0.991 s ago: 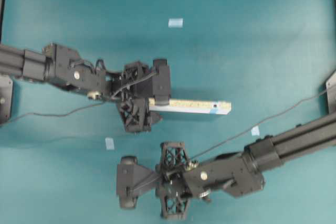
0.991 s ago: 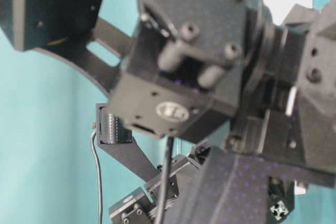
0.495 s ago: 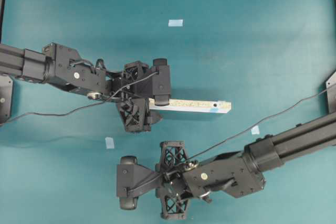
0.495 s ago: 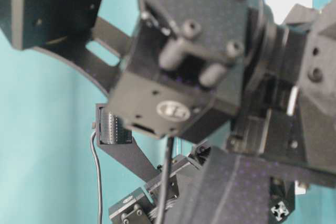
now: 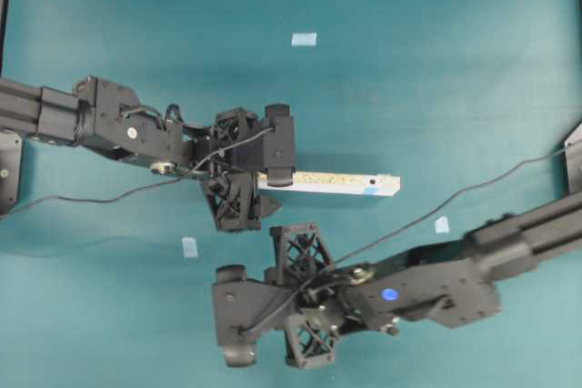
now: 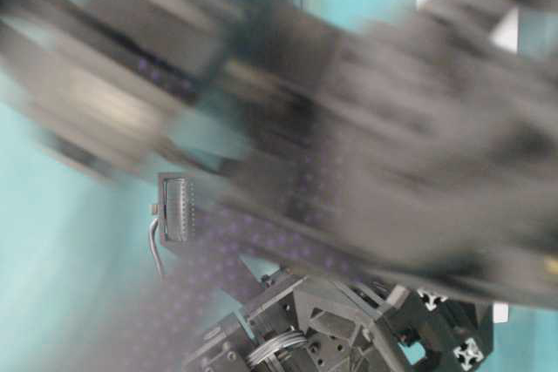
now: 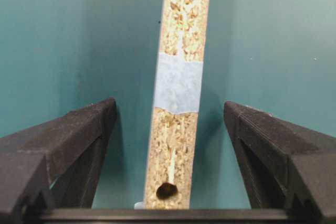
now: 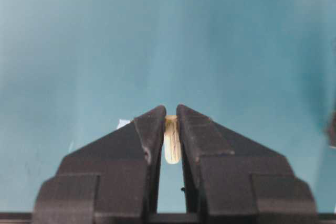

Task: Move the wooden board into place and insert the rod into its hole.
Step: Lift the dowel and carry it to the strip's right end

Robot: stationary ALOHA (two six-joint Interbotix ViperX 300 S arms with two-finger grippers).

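Note:
The wooden board [image 5: 332,183] stands on its long edge mid-table, speckled chipboard edge up. In the left wrist view the board [image 7: 176,145] runs away from the camera, with the dark hole [image 7: 167,190] in its upper edge at the near end and a pale-blue tape band [image 7: 178,82] across it. My left gripper [image 7: 169,106] is open and straddles the board's near end without touching it; overhead it [image 5: 273,179] is at the board's left end. My right gripper [image 8: 171,116] is shut on the cream rod [image 8: 171,141]; overhead it [image 5: 235,317] is below the board.
Small pale-blue tape squares lie at the back [image 5: 305,40], lower left [image 5: 190,247] and right [image 5: 442,224] of the teal table [image 5: 436,88]. A cable [image 5: 473,190] trails from the right arm. The table-level view is filled by the blurred right arm [image 6: 349,128].
My right arm has swung and turned, bringing its gripper slightly closer to the board with the rod still held. The left gripper and the board have hardly moved.

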